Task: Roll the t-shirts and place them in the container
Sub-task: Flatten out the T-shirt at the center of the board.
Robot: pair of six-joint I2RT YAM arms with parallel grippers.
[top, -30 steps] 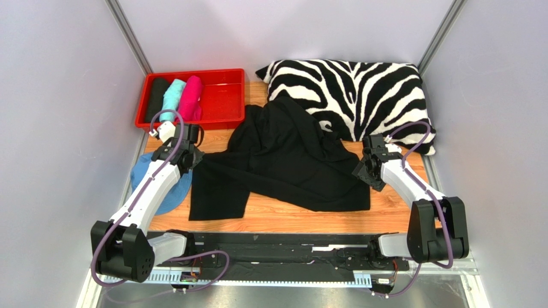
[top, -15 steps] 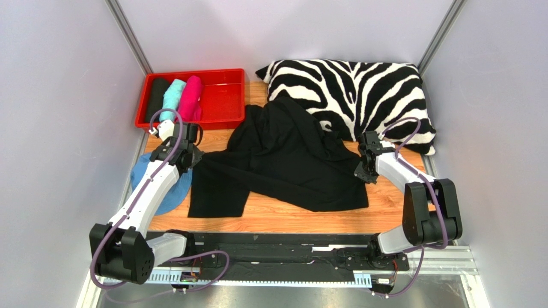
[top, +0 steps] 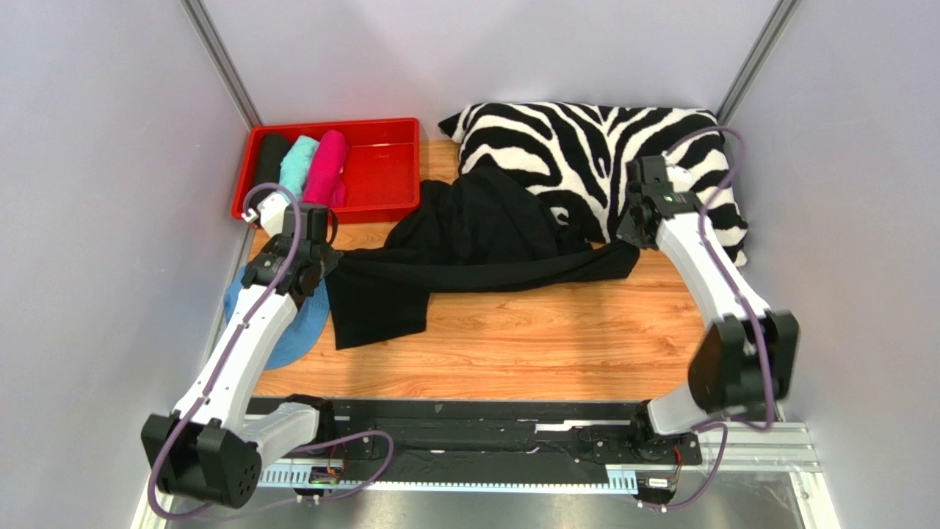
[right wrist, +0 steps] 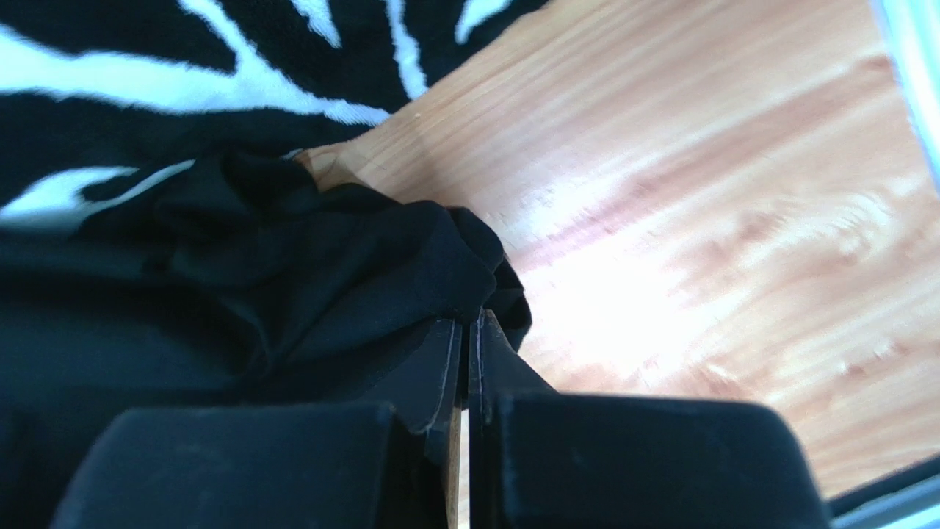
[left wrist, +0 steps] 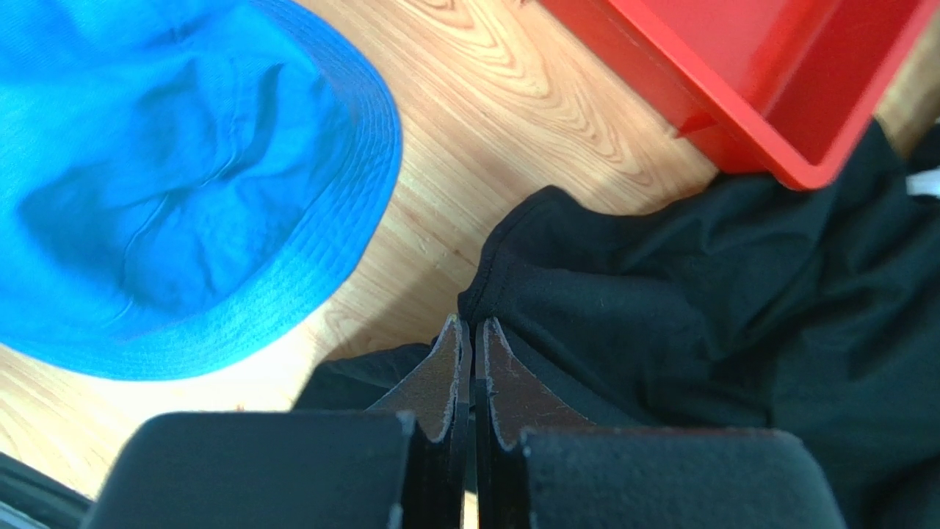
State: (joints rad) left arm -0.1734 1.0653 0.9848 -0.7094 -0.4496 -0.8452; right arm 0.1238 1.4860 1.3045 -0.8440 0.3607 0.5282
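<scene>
A large black t-shirt (top: 474,237) lies crumpled across the wooden table between my two grippers, its far edge against the pillow. At the shirt's left edge my left gripper (top: 323,262) is shut on a fold of the black cloth (left wrist: 618,298). The right gripper (top: 631,234) is shut on the shirt's right corner (right wrist: 364,265), held up near the pillow. A sleeve (top: 375,309) hangs toward the near side. Three rolled t-shirts, black (top: 268,158), teal (top: 296,163) and pink (top: 328,168), lie side by side in the red tray (top: 386,165).
A zebra-striped pillow (top: 574,138) fills the back right corner. A blue hat (top: 292,331) lies on the table under the left arm. Grey walls close in on both sides. Bare wood (top: 530,336) shows in front of the shirt.
My right gripper closed on the shirt's right corner and pulled it back toward the pillow, dragging the near hem away from the front. The left gripper shifted slightly back, still holding.
</scene>
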